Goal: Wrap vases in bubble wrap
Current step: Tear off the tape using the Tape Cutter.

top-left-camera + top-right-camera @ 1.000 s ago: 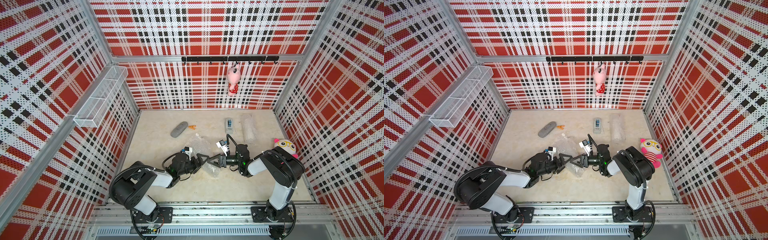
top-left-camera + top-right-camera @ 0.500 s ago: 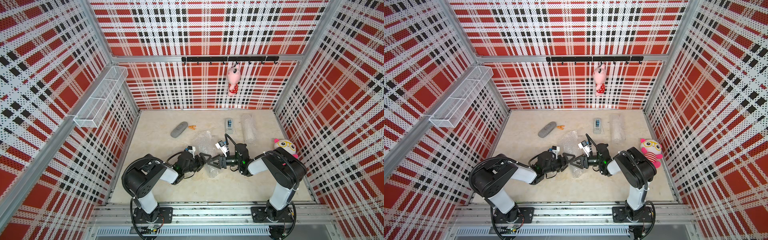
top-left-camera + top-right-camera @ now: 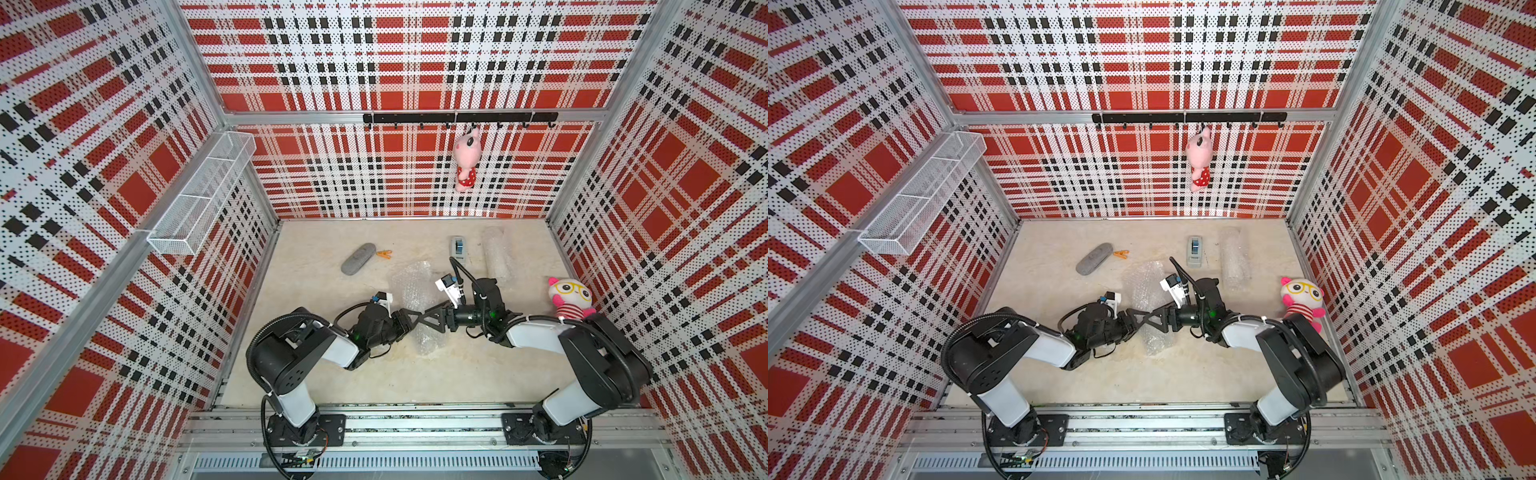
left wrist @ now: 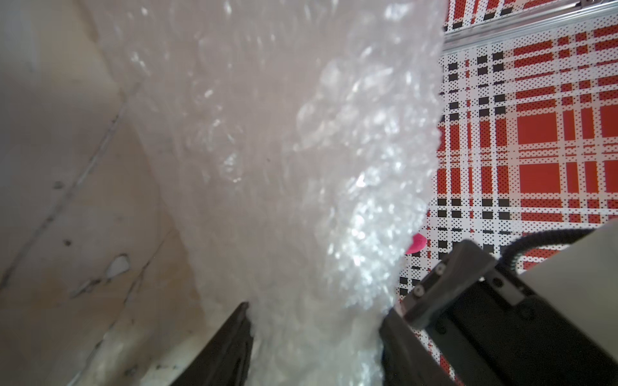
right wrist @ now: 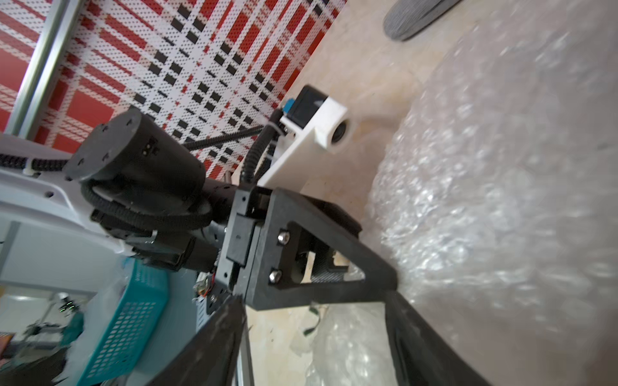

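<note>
**Gripper state.** The left gripper [image 3: 405,322] has its fingers [image 4: 239,341] clenched on the bubble wrap [image 3: 417,286], which fills the gap between them in the left wrist view. The right gripper [image 3: 430,318] has its fingers [image 5: 421,337] released and spread wide, with one edge touching the wrap.

**Location.** The crumpled wrap lies at the centre of both top views. A second roll [image 3: 494,253] lies at upper right, well apart. No bare vase is visible.

**Hazards.**
- The grippers meet almost tip to tip, so any further advance risks a collision.
- Only one gripper holds the springy film, so it may unfold or slip free.

**Surroundings.**
- The tabletop [image 3: 332,374] is pale and scuffed, inside red plaid perforated walls.
- A grey case [image 3: 358,258] and a tape dispenser [image 3: 458,247] sit near the upper edge.
- A plush toy [image 3: 569,297] sits at right.
</note>
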Available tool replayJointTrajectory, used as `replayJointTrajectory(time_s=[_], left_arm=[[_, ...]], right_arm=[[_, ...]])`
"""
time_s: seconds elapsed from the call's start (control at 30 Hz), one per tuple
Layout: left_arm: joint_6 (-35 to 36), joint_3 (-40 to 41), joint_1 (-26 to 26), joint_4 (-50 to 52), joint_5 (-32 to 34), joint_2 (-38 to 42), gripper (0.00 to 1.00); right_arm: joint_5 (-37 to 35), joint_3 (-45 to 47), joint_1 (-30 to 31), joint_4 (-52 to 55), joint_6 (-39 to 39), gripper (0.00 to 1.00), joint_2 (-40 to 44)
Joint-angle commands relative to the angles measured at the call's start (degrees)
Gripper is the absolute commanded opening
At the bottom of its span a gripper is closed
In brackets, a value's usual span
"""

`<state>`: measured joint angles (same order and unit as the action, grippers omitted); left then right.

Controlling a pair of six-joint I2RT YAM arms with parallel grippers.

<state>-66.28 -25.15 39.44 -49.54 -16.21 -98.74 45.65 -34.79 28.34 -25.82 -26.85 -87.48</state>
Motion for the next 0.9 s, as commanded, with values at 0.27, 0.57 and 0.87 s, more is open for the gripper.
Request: replayJointTrajectory(time_s=[0.27, 0.57, 0.87], left_arm=[[3.08, -0.47, 1.43, 7.43, -0.51, -1.73, 0.57], [4.91, -2.38, 2.92, 10.65, 1.33, -1.37, 0.56], [7.96, -4.98, 3.60, 17.39, 4.30, 0.17, 0.56]], right_arm=[[-20.73, -5.88, -12.22, 17.13, 2.00, 0.50, 7.49], [-21.37, -36.92, -18.84, 37.07, 9.52, 0.37, -15.74], [-23.49, -56.14, -20.16, 46.62, 12.15, 0.32, -30.84]])
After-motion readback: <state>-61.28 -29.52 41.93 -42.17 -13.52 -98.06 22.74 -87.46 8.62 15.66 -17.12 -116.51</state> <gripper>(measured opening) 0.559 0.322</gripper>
